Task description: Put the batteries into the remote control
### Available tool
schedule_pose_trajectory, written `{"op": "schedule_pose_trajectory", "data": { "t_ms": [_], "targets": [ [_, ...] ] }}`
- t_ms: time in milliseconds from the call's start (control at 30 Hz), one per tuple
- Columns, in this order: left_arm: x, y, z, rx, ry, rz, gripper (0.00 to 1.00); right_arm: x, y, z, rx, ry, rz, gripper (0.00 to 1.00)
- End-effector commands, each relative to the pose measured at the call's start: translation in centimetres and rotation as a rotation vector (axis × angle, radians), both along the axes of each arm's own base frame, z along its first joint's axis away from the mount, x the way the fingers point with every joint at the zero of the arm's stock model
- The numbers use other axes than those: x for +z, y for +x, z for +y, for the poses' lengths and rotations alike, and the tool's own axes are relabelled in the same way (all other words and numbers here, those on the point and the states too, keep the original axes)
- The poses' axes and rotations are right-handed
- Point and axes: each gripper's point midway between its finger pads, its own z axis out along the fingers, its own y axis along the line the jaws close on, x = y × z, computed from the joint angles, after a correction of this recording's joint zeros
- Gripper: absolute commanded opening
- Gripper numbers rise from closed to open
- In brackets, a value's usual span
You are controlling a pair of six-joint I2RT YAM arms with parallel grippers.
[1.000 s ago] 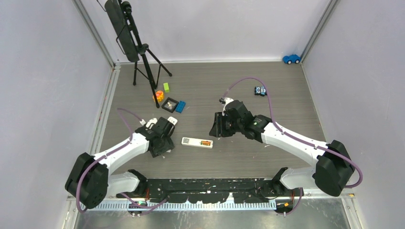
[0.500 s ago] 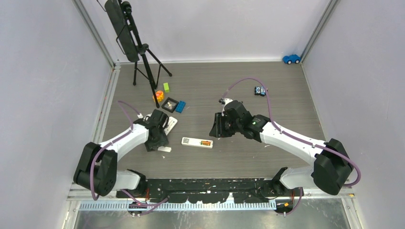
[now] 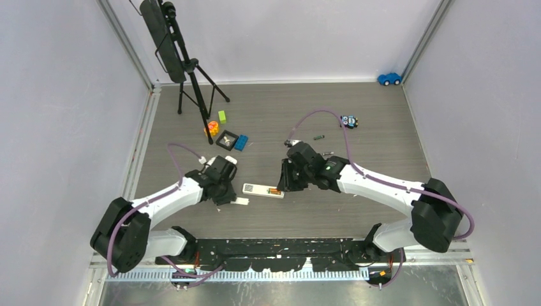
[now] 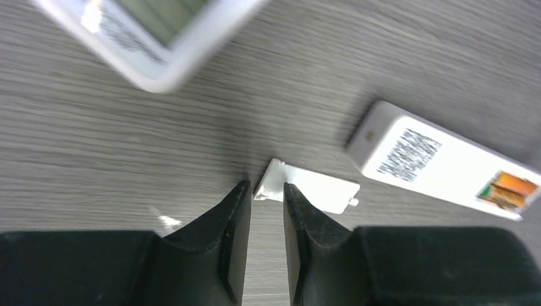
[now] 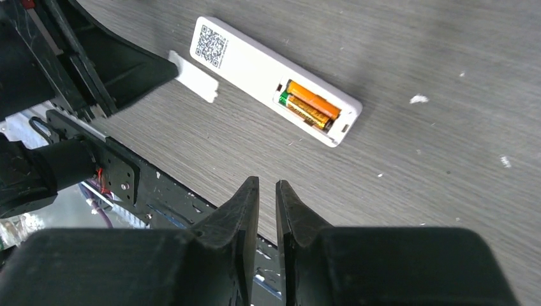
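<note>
The white remote (image 3: 258,190) lies back-up mid-table, its compartment open with two orange-copper batteries (image 3: 275,191) seated in it; both show in the right wrist view (image 5: 308,105) and the left wrist view (image 4: 507,189). My left gripper (image 3: 235,197) is just left of the remote, its fingers pinched on the corner of the white battery cover (image 4: 312,191), which rests on the table. My right gripper (image 3: 285,185) hovers by the remote's battery end, shut and empty (image 5: 267,185). A loose dark battery (image 3: 319,137) lies behind the right arm.
A second white remote (image 4: 153,32) lies beside my left wrist. A tripod (image 3: 185,64), coloured blocks (image 3: 222,116) and a black tray (image 3: 228,140) stand at the back left. A small toy (image 3: 348,121) and a blue car (image 3: 389,78) are at the back right.
My left gripper has moved right towards the remote, bringing the battery cover with it. My right gripper has moved nearer, onto the remote's battery end, uncovering the loose battery behind it.
</note>
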Motion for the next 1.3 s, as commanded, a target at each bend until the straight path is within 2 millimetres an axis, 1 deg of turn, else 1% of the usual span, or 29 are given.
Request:
{"op": "schedule_pose_trajectory", "data": {
  "t_ms": [0, 67, 100, 167, 200, 267, 300, 333, 367, 400, 433, 500, 600, 700, 733, 800, 867, 933, 967, 1000, 1133, 1167, 1267],
  "targets": [
    [-1.7, -3.0, -3.5, -0.031, -0.117, 0.073, 0.27, 1.2, 0.4, 1.9, -0.099, -0.010, -0.028, 0.20],
    [-1.3, -3.3, -5.3, -0.095, -0.175, 0.058, 0.29, 1.1, 0.2, 2.2, -0.154, -0.021, -0.033, 0.20],
    [-1.1, -3.3, -5.6, -0.119, -0.183, 0.048, 0.31, 1.2, 0.1, 2.4, -0.180, -0.013, -0.045, 0.20],
    [-0.8, -2.9, -5.4, -0.141, -0.168, 0.022, 0.35, 1.5, -0.4, 3.3, -0.199, 0.021, -0.054, 0.20],
    [-0.2, -2.7, -5.4, -0.160, -0.163, 0.005, 0.38, 1.5, -0.5, 3.7, -0.206, 0.021, -0.054, 0.20],
    [0.8, -1.6, -4.2, -0.166, -0.096, -0.057, 0.48, 1.4, -0.6, 4.3, -0.214, -0.004, -0.060, 0.20],
    [1.5, -1.0, -3.2, -0.148, -0.057, -0.084, 0.54, 1.3, -0.7, 4.6, -0.223, -0.027, -0.063, 0.21],
    [2.1, -0.4, -1.8, -0.113, -0.002, -0.104, 0.61, 1.2, -0.7, 4.9, -0.234, -0.047, -0.071, 0.23],
    [2.5, 0.1, -0.3, -0.077, 0.048, -0.117, 0.66, 1.1, -0.8, 5.3, -0.245, -0.061, -0.078, 0.27],
    [3.0, 0.6, 1.1, -0.039, 0.083, -0.126, 0.68, 0.8, -0.9, 5.8, -0.257, -0.075, -0.078, 0.31],
    [3.5, 1.4, 2.1, -0.008, 0.094, -0.147, 0.70, 0.6, -1.1, 6.2, -0.283, -0.082, -0.066, 0.36],
    [4.4, 2.9, 3.5, 0.048, 0.088, -0.193, 0.71, -0.1, -1.2, 7.4, -0.326, -0.087, -0.044, 0.42],
    [5.8, 5.0, 4.7, 0.099, 0.063, -0.267, 0.72, -1.2, -1.5, 9.2, -0.369, -0.086, -0.016, 0.52],
    [6.7, 6.3, 5.3, 0.134, 0.044, -0.315, 0.71, -2.8, -1.8, 10.7, -0.389, -0.110, 0.011, 0.53],
    [6.8, 6.6, 5.6, 0.147, 0.045, -0.329, 0.71, -3.7, -1.9, 11.3, -0.392, -0.135, 0.020, 0.54],
    [7.2, 7.1, 6.2, 0.175, 0.038, -0.357, 0.71, -4.2, -1.8, 12.2, -0.397, -0.174, 0.016, 0.57],
    [7.6, 7.6, 7.1, 0.203, 0.032, -0.375, 0.71, -4.5, -1.5, 12.4, -0.420, -0.226, -0.001, 0.61],
    [7.9, 8.2, 7.6, 0.216, 0.032, -0.395, 0.70, -4.7, -1.1, 12.7, -0.443, -0.258, -0.006, 0.63],
    [7.9, 8.5, 7.8, 0.219, 0.035, -0.399, 0.71, -4.8, -0.9, 12.6, -0.460, -0.275, -0.011, 0.63],
    [7.9, 8.7, 7.9, 0.219, 0.037, -0.400, 0.70, -5.1, -0.9, 12.1, -0.478, -0.315, -0.014, 0.63],
    [7.6, 9.1, 8.2, 0.222, 0.044, -0.396, 0.70, -5.3, -0.6, 10.9, -0.526, -0.426, -0.029, 0.64],
    [7.4, 9.0, 8.3, 0.223, 0.046, -0.394, 0.70, -5.7, -0.6, 10.7, -0.526, -0.451, -0.032, 0.63],
    [7.4, 9.2, 8.4, 0.227, 0.044, -0.402, 0.70, -6.3, -0.5, 10.9, -0.496, -0.481, -0.039, 0.60]
  ]
}}
